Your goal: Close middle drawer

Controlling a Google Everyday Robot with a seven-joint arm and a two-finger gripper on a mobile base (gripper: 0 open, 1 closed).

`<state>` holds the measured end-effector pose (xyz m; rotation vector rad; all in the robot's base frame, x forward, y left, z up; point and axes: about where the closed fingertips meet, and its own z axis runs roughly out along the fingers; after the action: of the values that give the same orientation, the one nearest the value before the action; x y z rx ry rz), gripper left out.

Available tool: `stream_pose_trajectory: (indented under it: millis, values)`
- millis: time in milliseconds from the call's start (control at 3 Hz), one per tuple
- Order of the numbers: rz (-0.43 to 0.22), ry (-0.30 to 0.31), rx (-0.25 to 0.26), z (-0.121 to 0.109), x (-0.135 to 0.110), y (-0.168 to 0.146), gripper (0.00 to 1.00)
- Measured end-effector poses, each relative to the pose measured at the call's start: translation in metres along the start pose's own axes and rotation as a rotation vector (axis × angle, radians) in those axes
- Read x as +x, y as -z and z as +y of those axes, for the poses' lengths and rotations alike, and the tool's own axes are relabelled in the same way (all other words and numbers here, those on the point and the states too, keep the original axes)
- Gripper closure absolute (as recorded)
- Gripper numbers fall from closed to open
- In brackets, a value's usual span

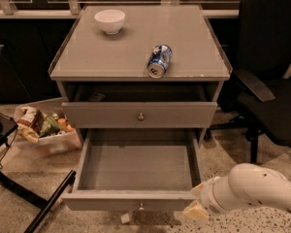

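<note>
The middle drawer (136, 200) is pulled far out of the grey cabinet (136, 67). Its plain grey box is empty, and its flat front with a small round knob (141, 206) faces me low in the camera view. My gripper (195, 210), cream-tipped on a white arm (252, 188), sits at the drawer front's right corner, close to or touching it. The drawer above (139, 114), with a like knob, stands slightly out, with a dark gap over it. Any drawer below is hidden by the open one.
A white bowl (109, 20) and a blue can (158, 60) lying on its side are on the cabinet top. A bin of snack packets (43, 127) sits on the floor at left, with a black frame leg (48, 200) in front of it. A black office chair (266, 81) stands at right.
</note>
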<state>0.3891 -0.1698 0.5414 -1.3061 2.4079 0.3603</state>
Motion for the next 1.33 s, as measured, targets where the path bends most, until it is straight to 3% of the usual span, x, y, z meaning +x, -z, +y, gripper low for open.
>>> stream_pose_trajectory:
  millis: [667,1000,1333]
  values:
    - [0.037,-0.096,-0.04,-0.022,0.043,-0.078,0.89]
    - [0.054,-0.098,-0.069,-0.04,0.051,-0.109,1.0]
    - [0.055,-0.09,-0.078,-0.044,0.05,-0.117,0.81]
